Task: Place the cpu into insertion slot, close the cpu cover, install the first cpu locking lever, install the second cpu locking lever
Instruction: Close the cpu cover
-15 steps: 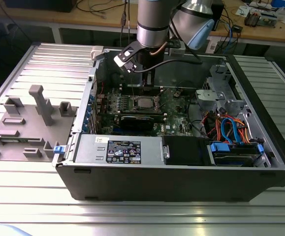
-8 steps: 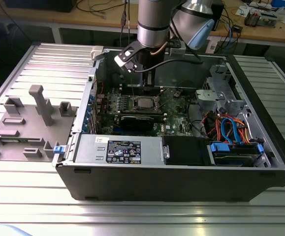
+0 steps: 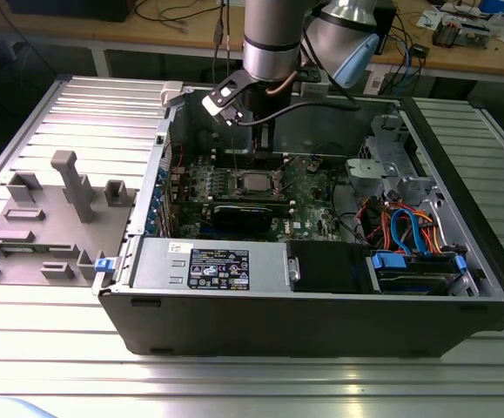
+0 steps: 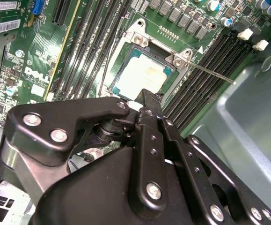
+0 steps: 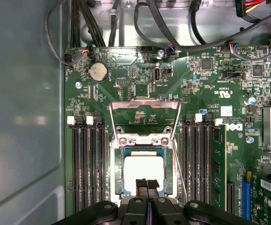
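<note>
you're looking at a table point(image 3: 234, 383) with a ribbed, silvery metal top, its long grooves running across the exterior view from left to right. lying on its side on that top, open side up, is a black computer case point(image 3: 321, 322) that fills the middle and the exterior view's right of the surface. just beside the case, on the exterior view's left, a grey fixture plate point(image 3: 25, 235) with upright posts and low blocks rests on the same top.
</note>
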`<state>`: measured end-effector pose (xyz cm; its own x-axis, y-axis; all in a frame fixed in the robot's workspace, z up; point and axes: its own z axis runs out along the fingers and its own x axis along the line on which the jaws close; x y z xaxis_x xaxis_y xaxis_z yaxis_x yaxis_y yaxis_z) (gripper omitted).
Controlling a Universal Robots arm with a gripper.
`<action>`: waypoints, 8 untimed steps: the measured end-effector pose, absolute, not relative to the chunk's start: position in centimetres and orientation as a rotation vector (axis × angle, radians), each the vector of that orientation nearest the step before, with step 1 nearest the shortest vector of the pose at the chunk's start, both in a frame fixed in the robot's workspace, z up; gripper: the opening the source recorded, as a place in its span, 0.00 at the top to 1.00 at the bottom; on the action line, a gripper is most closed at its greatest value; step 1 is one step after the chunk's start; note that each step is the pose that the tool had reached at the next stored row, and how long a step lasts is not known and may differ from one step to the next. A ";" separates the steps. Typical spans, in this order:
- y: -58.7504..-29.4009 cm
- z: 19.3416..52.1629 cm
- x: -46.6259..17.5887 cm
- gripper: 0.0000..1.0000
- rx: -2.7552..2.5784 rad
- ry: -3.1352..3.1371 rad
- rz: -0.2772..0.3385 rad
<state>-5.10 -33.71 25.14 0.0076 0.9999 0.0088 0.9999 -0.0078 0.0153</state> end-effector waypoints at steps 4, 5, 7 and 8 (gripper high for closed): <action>-33.7 25.2 -5.1 0.89 2.227 2.210 0.027; -33.7 25.2 -5.1 0.89 2.227 2.210 0.026; -33.7 25.2 -5.1 0.89 2.227 2.210 0.027; -33.7 25.3 -5.1 0.89 2.227 2.210 0.027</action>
